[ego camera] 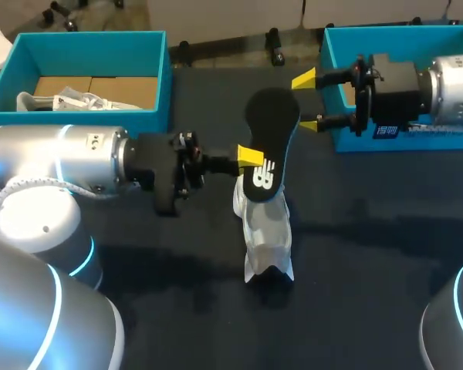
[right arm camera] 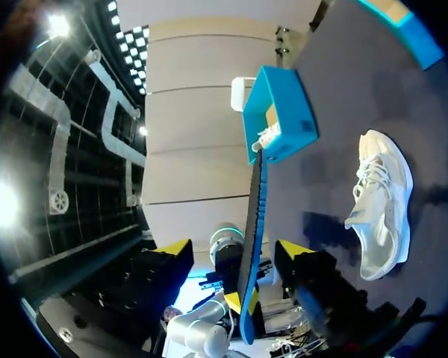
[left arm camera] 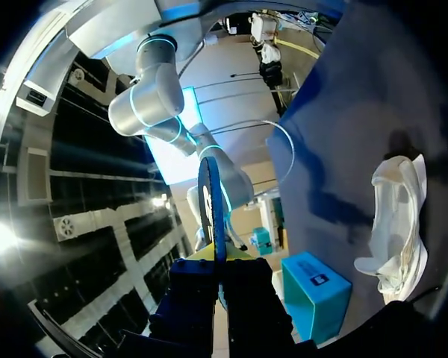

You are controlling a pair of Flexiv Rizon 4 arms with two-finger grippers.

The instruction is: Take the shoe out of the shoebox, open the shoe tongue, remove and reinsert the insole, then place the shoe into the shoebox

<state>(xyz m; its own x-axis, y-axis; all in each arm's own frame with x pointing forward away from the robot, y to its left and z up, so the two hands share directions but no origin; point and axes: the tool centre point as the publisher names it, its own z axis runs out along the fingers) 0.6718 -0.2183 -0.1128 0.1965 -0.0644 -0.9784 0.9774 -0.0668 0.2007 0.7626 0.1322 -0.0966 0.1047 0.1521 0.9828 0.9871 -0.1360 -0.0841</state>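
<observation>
I'm running this in a robotics lab: my silver, blue-ringed left arm (ego camera: 62, 158) and matching right arm (ego camera: 457, 89) stand at a black cloth-covered table (ego camera: 370, 254).

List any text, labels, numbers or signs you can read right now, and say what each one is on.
On the insole: a white logo mark near its lower end, with no legible words.
On the right shoebox: white print on its near wall, too blurred to read.
On the shoe: no text visible.
There is no readable text to quote.
</observation>
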